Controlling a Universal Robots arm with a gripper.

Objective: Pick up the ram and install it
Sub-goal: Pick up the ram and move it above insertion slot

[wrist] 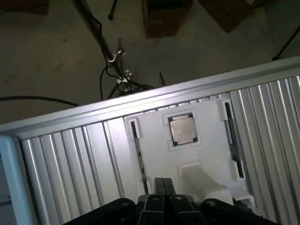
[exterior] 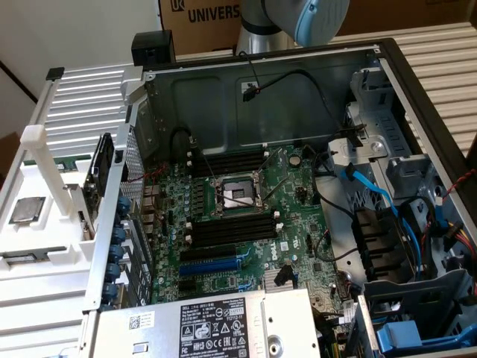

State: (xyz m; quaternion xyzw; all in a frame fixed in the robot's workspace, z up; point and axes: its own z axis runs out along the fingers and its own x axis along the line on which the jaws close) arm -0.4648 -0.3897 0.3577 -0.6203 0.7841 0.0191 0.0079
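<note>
Pincer (wrist: 163, 183) shut, empty, over white tray (wrist: 208, 129) holding processor chip (wrist: 182, 129)

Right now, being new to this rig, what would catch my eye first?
The green motherboard in the open computer case dominates the middle of the exterior view, with bright blue cables toward the exterior view's right. On that view's left, a white holder carries a square silver processor chip; the wrist view has the shut claw over that holder.

Behind stand a printed cardboard box (exterior: 200, 26) and a pale wall (exterior: 74, 33).
</note>
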